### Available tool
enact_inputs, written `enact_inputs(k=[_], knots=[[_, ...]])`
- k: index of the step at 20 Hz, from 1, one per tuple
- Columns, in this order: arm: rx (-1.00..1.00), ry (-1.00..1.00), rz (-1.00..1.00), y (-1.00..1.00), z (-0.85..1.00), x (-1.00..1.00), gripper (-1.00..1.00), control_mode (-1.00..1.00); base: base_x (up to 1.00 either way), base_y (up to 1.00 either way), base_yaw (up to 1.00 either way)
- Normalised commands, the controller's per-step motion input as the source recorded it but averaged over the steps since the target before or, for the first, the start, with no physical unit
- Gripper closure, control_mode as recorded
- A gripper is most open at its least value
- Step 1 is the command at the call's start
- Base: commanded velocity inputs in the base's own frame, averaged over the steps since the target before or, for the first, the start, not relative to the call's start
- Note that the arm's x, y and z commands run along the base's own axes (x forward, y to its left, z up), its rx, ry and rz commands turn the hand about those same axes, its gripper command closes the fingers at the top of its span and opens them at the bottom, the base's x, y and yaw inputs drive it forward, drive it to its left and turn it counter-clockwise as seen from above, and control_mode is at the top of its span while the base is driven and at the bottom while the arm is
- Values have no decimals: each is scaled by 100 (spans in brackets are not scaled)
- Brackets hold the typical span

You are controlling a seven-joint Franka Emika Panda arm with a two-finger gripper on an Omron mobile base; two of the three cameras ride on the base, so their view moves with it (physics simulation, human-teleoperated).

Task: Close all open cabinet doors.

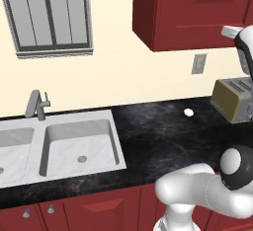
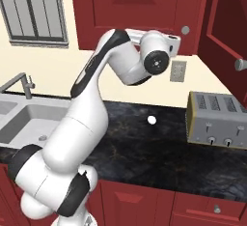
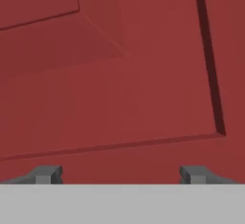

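Cabinet doors: one door (image 2: 140,7) sits flush above the table; the right-hand door (image 2: 226,27), beside it, stands swung out over the toaster (image 2: 217,119).
Gripper (image 3: 119,175): close against a red door panel, fingers (image 3: 45,174) spread apart, pinching nothing.
Step advice: judged best to press flat on the open door's outer face, near its knob (image 2: 240,64), and sweep it shut.
Obstructions: toaster below the open door; small white object (image 2: 152,120) on the table (image 2: 144,148); wall outlet (image 2: 178,70) beneath the cabinets.
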Motion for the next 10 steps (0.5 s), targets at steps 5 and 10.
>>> enact_inputs(k=[5, 10], knots=[[-13, 1, -5, 31, 0, -71, -100, -100, 0, 0, 0], [-14, 1, -13, 69, 0, -70, -100, -100, 0, 0, 0]])
